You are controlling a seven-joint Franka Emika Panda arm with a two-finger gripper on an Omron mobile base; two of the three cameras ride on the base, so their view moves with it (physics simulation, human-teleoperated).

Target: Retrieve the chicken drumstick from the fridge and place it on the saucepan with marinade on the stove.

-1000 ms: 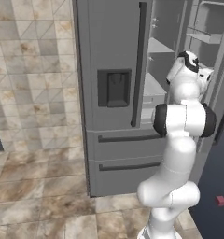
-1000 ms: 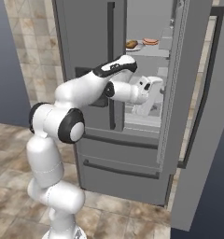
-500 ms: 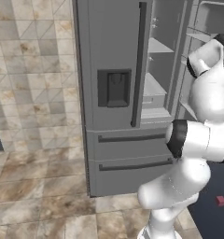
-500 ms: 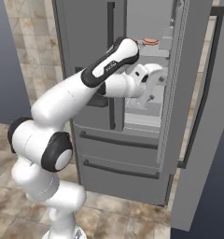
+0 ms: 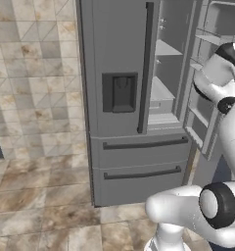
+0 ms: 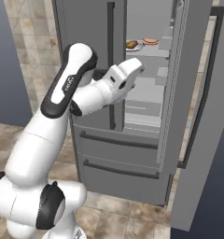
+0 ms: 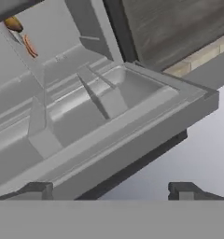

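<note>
The chicken drumstick (image 6: 132, 45) lies on a plate (image 6: 138, 47) on an upper shelf inside the open fridge (image 6: 146, 140), at about one o'clock from my hand in the right base view. It is too small for me to tell its long axis or which way it points. In my hand view it shows as a tan lump (image 7: 13, 23) at eleven o'clock. Just beside it lies a flat pink-red food item (image 6: 150, 41). My gripper (image 7: 111, 189) hangs before the shelves, jaws spread wide with nothing between them. I can read no writing, even on the dark dispenser panel (image 5: 120, 92).
</note>
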